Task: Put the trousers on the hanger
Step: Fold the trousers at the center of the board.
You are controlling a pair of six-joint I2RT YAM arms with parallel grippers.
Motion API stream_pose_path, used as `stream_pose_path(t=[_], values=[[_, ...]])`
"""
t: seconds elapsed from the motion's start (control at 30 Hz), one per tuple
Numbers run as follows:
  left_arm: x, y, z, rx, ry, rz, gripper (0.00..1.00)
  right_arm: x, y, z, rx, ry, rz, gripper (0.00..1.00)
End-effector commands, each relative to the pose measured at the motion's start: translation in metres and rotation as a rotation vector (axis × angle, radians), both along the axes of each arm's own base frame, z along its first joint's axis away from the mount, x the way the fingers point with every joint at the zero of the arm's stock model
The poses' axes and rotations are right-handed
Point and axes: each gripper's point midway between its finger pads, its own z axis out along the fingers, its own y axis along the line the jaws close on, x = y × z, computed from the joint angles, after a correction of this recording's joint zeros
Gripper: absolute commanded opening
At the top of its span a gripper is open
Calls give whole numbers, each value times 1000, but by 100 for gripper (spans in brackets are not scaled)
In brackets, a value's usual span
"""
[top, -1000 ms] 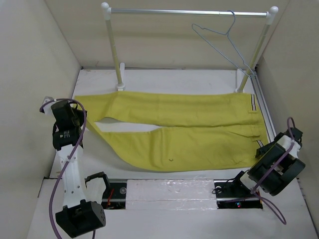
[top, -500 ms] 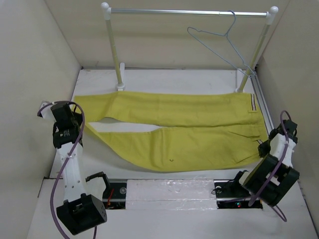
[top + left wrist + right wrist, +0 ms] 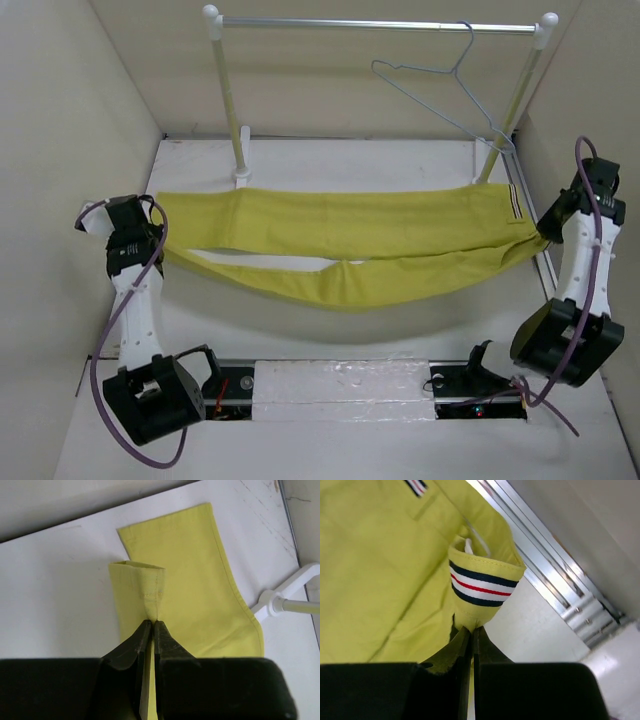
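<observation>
Gripping, left: your left gripper (image 3: pixel 151 623) is clamped on a trouser-leg hem.
Gripping, right: your right gripper (image 3: pixel 471 629) pinches the striped waistband.
Change: trousers (image 3: pixel 340 225), flat before, now stretch raised below the rail (image 3: pixel 380 23).
Hanger: hanger (image 3: pixel 453 72) hooked on the rail.

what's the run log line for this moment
left gripper: shut on trousers hem | right gripper: shut on waistband | hanger: on rail

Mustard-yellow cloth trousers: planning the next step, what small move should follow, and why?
Probably lift both ends toward the thin blue-grey wire hanger: left fingers pinch a leg hem, right fingers the striped waistband; the mustard-yellow cloth trousers sag between.
</observation>
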Motion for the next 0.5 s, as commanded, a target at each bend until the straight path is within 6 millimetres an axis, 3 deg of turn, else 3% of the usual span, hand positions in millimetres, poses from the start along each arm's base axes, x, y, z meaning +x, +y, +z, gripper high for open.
stream_pose_path(t=[0.0, 0.07, 0.13, 0.2, 0.27, 0.33, 0.4, 0.43, 0.47], values=[[14, 26, 35, 95, -47, 75, 0, 57, -11, 34, -71, -56, 88, 0], [16, 29, 34, 104, -35, 80, 0, 67, -12, 36, -75, -62, 99, 0], [17, 37, 41, 134, -29, 109, 0, 94, -14, 35, -66, -80, 132, 0], [21, 49, 34, 158, 30, 139, 0, 126, -9, 32, -50, -108, 176, 0], [25, 54, 39, 179, 34, 155, 0, 147, -6, 29, -43, -123, 204, 0], [28, 64, 55, 236, 26, 171, 0, 170, -7, 26, -40, -130, 225, 0], [36, 67, 57, 258, 34, 163, 0, 185, -12, 23, -40, -142, 233, 0], [44, 67, 66, 270, 20, 160, 0, 194, -14, 9, -26, -122, 236, 0], [56, 63, 58, 272, 50, 140, 0, 204, -16, 17, -34, -147, 240, 0]])
